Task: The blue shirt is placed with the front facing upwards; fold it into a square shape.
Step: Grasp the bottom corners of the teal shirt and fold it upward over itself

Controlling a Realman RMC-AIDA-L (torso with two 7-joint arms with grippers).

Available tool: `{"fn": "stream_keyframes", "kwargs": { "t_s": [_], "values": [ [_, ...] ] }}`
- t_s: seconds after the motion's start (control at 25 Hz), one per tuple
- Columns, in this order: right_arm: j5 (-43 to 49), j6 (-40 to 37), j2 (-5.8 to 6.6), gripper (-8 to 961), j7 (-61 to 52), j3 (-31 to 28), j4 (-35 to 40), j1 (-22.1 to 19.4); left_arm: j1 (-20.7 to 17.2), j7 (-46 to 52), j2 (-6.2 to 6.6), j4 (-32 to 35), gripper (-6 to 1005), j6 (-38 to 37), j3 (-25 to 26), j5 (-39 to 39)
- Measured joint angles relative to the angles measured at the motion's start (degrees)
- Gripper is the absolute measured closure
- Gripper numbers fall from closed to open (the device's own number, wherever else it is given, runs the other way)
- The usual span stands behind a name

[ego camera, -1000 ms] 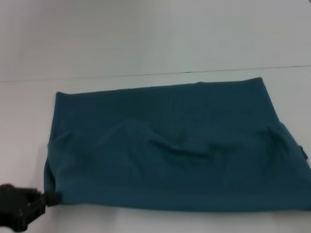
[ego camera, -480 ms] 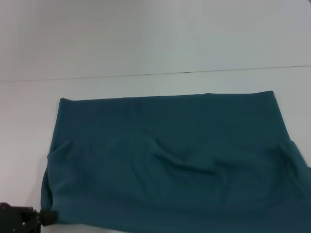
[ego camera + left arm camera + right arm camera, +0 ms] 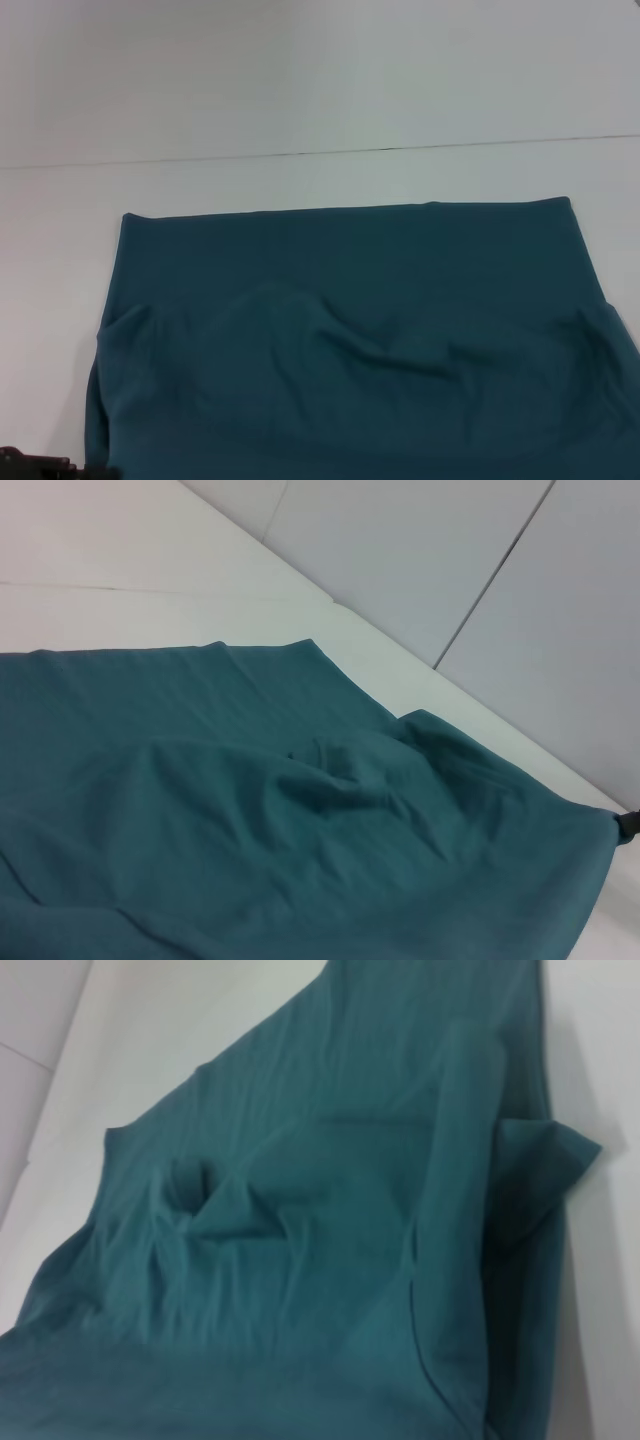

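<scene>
Blue shirt (image 3: 350, 330) lies part-folded on white surface (image 3: 300, 80) | left pincer (image 3: 40, 465) at near-left corner, grip unclear | risk: central ridge sets a crooked fold

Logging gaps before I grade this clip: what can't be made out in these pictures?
- Left pincer: head view, cut off by the bottom edge; open or shut unknown.
- Right pincer: not in the head view; only a dark tip at the shirt's corner in the left wrist view, cut by the edge.
- The blue shirt: near edge runs off the head view; whether it has any chest lettering is unclear.
</scene>
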State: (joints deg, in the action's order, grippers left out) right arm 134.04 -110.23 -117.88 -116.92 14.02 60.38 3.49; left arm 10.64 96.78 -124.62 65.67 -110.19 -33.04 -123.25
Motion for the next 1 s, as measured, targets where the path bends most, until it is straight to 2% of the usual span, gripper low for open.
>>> {"fn": "stream_keyframes", "kwargs": {
  "t_s": [0.28, 0.44, 0.68, 0.84, 1.0],
  "values": [
    [-0.03, -1.1, -0.26, 895, 0.49, -1.33, -0.64, -0.41, 0.48, 1.2, 0.0, -0.08, 980, 0.29, 0.0, -0.1],
    [-0.9, -2.06, 0.54, 895, 0.58, -2.49, -3.19, 1.76, 2.62, 4.93, 0.06, -0.34, 980, 1.77, -0.11, -0.53],
    [-1.38, -1.59, 3.64, 893, -0.42, -6.0, -9.14, 7.77, 6.88, 8.78, 0.94, -2.35, 980, 5.65, -0.02, 0.03],
    [-1.54, 1.03, 5.87, 893, -2.82, -8.21, -12.35, 12.28, 10.91, 10.04, 2.65, -6.79, 980, 9.27, 0.17, -0.17],
    [-2.18, 5.03, 6.98, 894, -5.4, -8.73, -14.59, 16.43, 14.99, 10.63, 4.61, -12.18, 980, 13.29, 1.33, -0.32]
  ]
}}
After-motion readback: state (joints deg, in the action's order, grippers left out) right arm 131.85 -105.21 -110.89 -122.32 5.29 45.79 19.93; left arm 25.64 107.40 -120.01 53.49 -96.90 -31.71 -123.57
